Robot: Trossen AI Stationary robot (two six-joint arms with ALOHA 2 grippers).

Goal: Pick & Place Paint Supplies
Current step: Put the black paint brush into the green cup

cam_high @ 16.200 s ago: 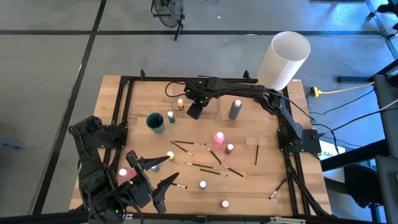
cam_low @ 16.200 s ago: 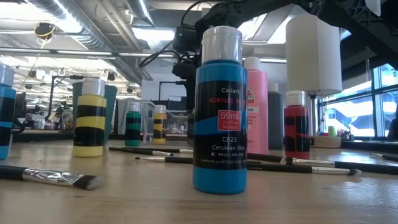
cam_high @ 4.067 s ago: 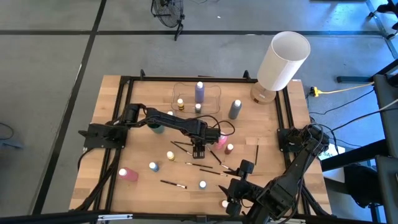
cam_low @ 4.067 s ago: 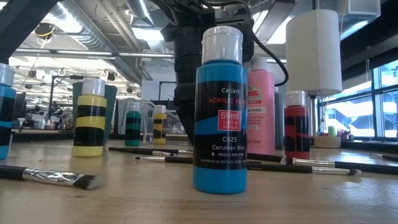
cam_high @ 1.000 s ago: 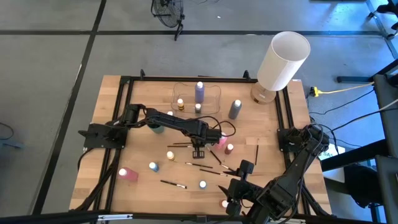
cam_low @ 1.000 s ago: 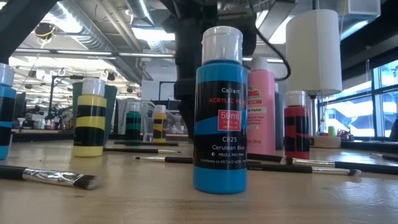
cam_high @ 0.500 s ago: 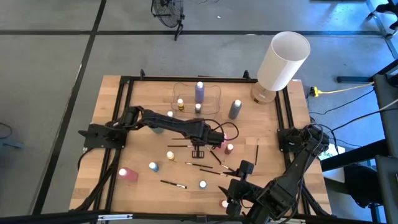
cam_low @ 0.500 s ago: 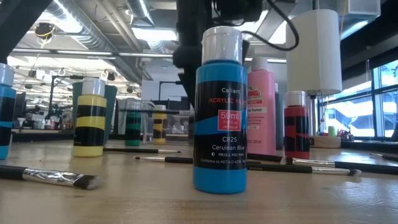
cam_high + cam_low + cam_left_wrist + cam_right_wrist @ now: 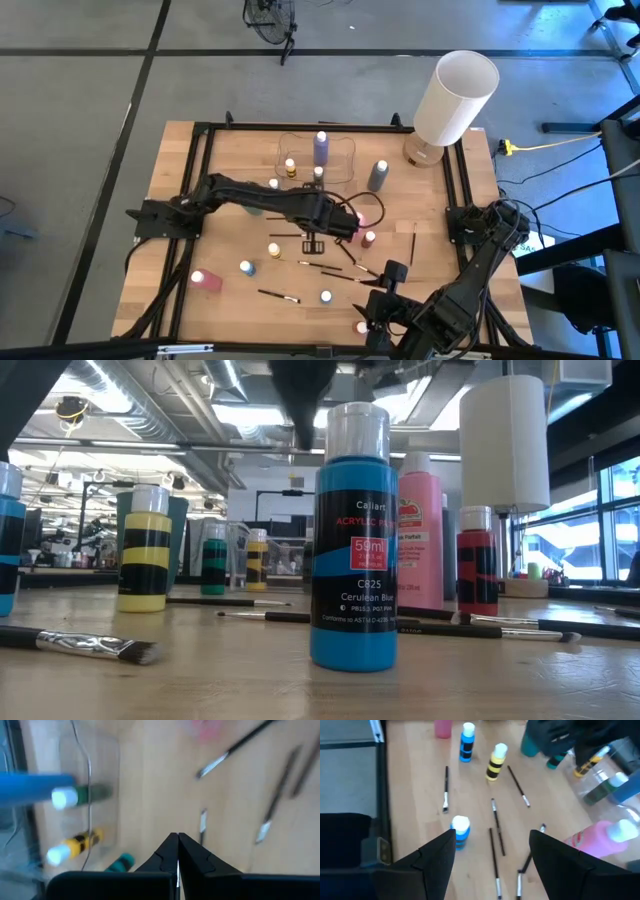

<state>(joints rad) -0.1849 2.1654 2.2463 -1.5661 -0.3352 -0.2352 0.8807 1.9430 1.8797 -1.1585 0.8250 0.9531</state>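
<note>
The left gripper (image 9: 312,243) hangs over the middle of the wooden table (image 9: 175,200), its fingers (image 9: 170,851) pressed together. In the high view no paintbrush seems to lie across them, so I judge nothing is held, but I cannot be sure. The right gripper (image 9: 385,285) waits near the front edge, its fingers apart and holding nothing.

Brushes lie flat and scattered on the table, and small paint bottles stand among them. Some bottles stand in a clear plastic tray (image 9: 345,150) at the far side.

A brush is probably light and stiff, but thin and round, so it can roll or turn in the grip. I would take it near the middle of the handle. The bottles look light and smooth; the body below the cap seems the best place.

The low view shows a blue white-capped bottle (image 9: 354,535) close up, with other bottles and brushes behind it. The left wrist view shows the closed fingertips and the tray, which the low view does not.
</note>
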